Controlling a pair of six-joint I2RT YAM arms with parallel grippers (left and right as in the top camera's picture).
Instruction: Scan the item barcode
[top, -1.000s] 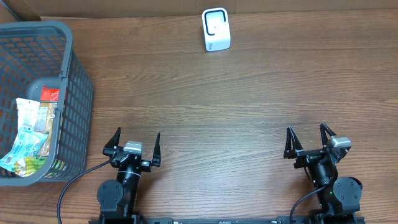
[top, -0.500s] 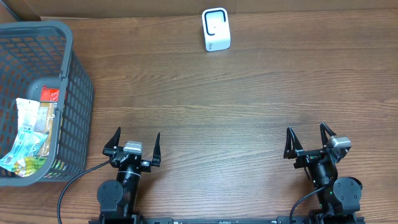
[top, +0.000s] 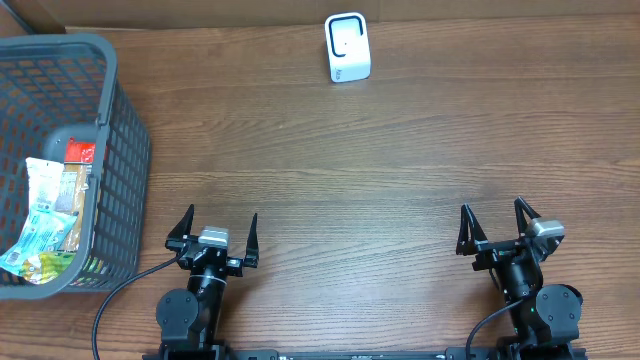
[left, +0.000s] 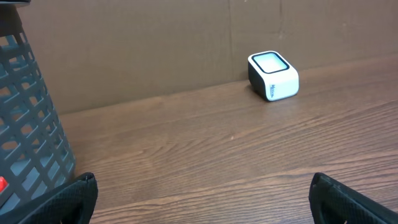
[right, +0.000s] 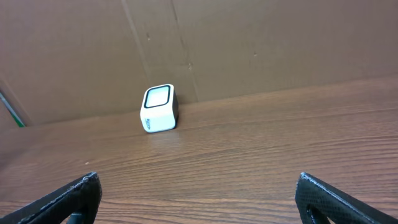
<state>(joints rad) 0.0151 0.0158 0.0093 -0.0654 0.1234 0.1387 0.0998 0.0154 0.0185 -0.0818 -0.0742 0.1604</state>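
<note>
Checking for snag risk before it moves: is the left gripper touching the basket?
Apart. The overhead view shows a strip of bare table between the open left gripper and the basket wall.

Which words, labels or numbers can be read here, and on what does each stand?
No text is readable.
On the small white box-shaped scanner: dark print, too small.
On the red label in the grey plastic mesh basket: white marks, blurred.
On the green and yellow snack packets: print too small.
</note>
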